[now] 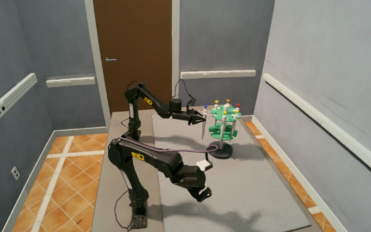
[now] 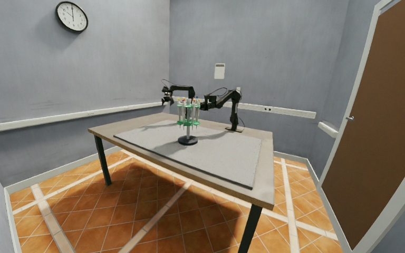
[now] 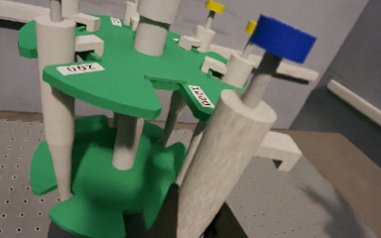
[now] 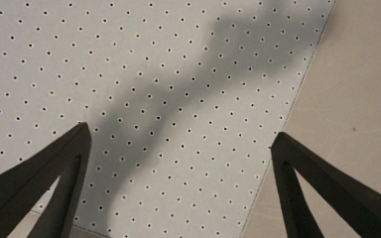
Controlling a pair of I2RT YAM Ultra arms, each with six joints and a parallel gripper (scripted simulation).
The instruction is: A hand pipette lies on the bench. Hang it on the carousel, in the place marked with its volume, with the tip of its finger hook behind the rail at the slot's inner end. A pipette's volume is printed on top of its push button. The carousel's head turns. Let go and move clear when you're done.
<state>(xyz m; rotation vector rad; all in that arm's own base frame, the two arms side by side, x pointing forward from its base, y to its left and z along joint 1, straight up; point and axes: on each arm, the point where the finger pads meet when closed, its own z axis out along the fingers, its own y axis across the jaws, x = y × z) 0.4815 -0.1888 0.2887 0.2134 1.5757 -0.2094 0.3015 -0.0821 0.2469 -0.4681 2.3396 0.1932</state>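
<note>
Blue-buttoned, the pipette [image 1: 204,121] [image 2: 196,97] [image 3: 223,154] sits clasped in our left gripper [image 1: 203,119] [image 2: 202,106] [image 3: 192,196], beside the carousel [image 1: 221,111] [image 2: 187,132] [image 3: 119,89]; hanging pipettes [image 1: 223,124] [image 2: 179,112] [image 3: 56,84] crowd its head; our right gripper [image 1: 206,195] [image 2: 167,102] [image 4: 186,135] gapes; our left wrist view reads a 200 label [image 3: 80,68], illegible from the top
</note>
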